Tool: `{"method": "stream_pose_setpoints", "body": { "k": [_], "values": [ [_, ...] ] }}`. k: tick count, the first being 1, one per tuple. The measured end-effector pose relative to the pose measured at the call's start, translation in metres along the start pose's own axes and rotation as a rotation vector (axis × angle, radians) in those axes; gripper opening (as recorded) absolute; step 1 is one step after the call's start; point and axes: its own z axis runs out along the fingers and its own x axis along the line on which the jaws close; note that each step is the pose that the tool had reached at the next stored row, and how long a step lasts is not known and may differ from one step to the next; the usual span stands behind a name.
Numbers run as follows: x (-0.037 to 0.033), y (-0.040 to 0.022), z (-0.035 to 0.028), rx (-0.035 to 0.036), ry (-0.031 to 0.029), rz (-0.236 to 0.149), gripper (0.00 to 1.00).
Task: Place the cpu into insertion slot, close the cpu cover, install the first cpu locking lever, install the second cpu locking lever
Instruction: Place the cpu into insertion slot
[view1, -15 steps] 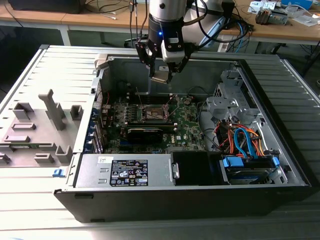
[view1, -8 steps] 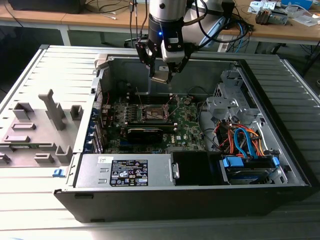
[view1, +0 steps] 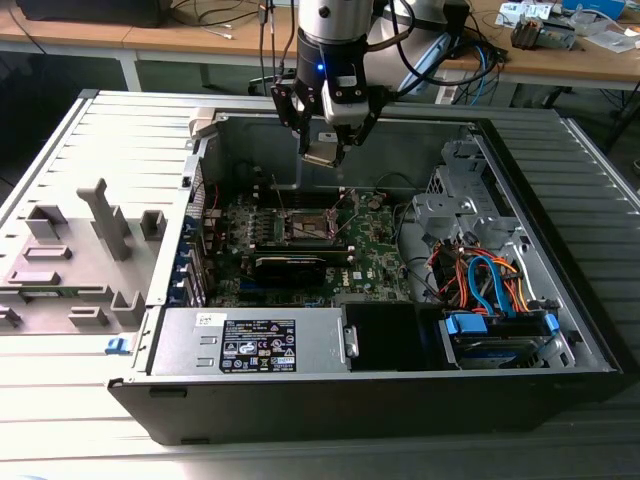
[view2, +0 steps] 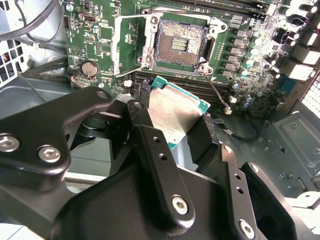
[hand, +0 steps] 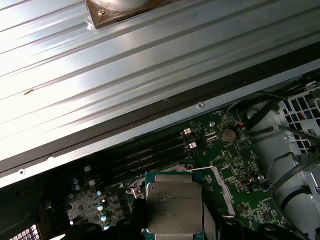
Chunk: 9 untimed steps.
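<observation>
An open black and grey metal computer case (view1: 560, 330) lies on its side on a ribbed metal table, with a green motherboard (view1: 375, 262) on its floor. A black two-fingered gripper (view1: 325, 150) on a silver robot arm hangs inside the case, above the motherboard. Its fingers (view2: 150, 135) are clamped on opposite edges of the cpu (view2: 175, 112), a thin square chip with a silver metal top and green rim, held tilted in the air and touching nothing else. Below it, near the middle of the motherboard, the square insertion slot (view2: 181, 44) shows its brownish-gold contacts uncovered. The cpu cover (view2: 116, 42), a thin silver frame, lies swung open just beside the slot. Long black memory modules stand near the slot, and a grey power supply box (view1: 250, 340) fills one case edge.
</observation>
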Motion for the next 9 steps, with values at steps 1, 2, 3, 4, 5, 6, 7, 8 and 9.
{"method": "stream_pose_setpoints", "body": {
  "k": [1, 2, 3, 4, 5, 6, 7, 8, 9],
  "values": [
    [0.0, 0.0, 0.0, 0.0, 0.0, 0.001, 0.54],
    [0.0, 0.0, 0.0, 0.0, 0.0, 0.001, 0.54],
    [0.0, 0.0, 0.0, 0.0, -0.0001, 0.001, 0.54],
    [0.0, 0.0, 0.0001, 0.0, -0.0002, 0.002, 0.54],
    [0.0, 0.0, 0.0001, 0.0, -0.0001, 0.002, 0.54],
    [0.0, 0.0, 0.0001, 0.0, -0.0002, 0.002, 0.54],
    [0.0, 0.0, 0.0001, 0.0, -0.0002, 0.003, 0.54],
    [0.0, 0.0, 0.0001, -0.0001, -0.0003, 0.003, 0.54],
    [0.0, 0.0, 0.0001, 0.0, -0.0003, 0.004, 0.54]
  ]
}}
